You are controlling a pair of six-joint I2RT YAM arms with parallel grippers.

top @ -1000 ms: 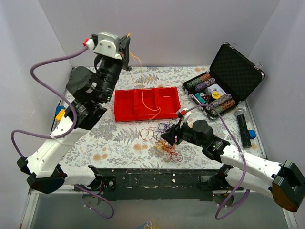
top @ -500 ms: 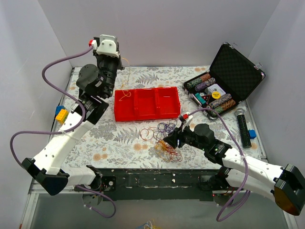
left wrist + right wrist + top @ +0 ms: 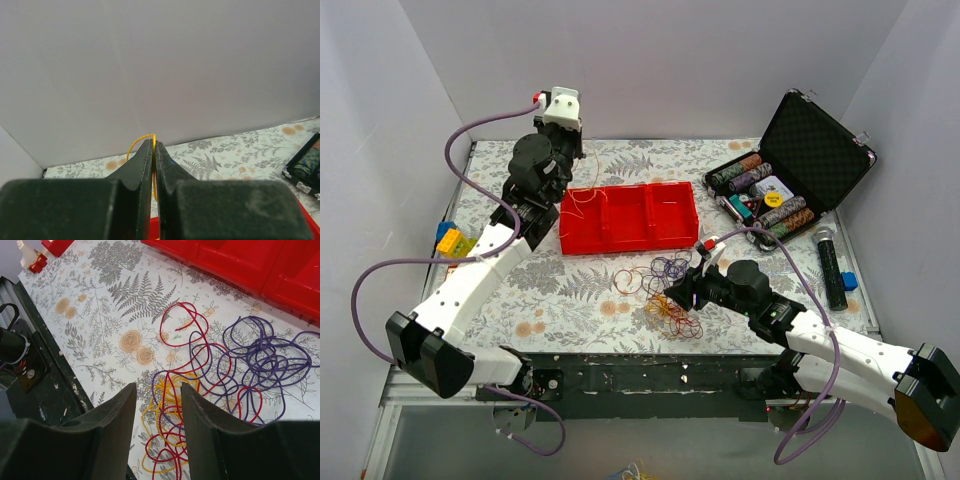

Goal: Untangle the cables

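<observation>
The cables lie as a tangle of thin red, purple and yellow loops [image 3: 665, 295] on the floral table, in front of the red tray [image 3: 620, 245]. My right gripper [image 3: 672, 292] is open and hovers low over the tangle. In the right wrist view its jaws [image 3: 157, 395] straddle yellow loops [image 3: 165, 390] and red loops [image 3: 185, 315], with purple loops [image 3: 265, 355] to the right. My left gripper [image 3: 570, 172] is high above the table, shut on a yellow cable [image 3: 137, 143]. That cable hangs into the tray's left compartment [image 3: 583, 200].
An open black case of poker chips [image 3: 790, 170] stands at the right. A black cylinder [image 3: 830, 265] and a blue block [image 3: 849, 281] lie beside it. Yellow and blue blocks [image 3: 448, 240] sit at the left edge. White walls enclose the table.
My left arm has come down but is still high above the table, carrying the yellow cable, which now hangs into the left compartment. My right gripper has barely moved.
</observation>
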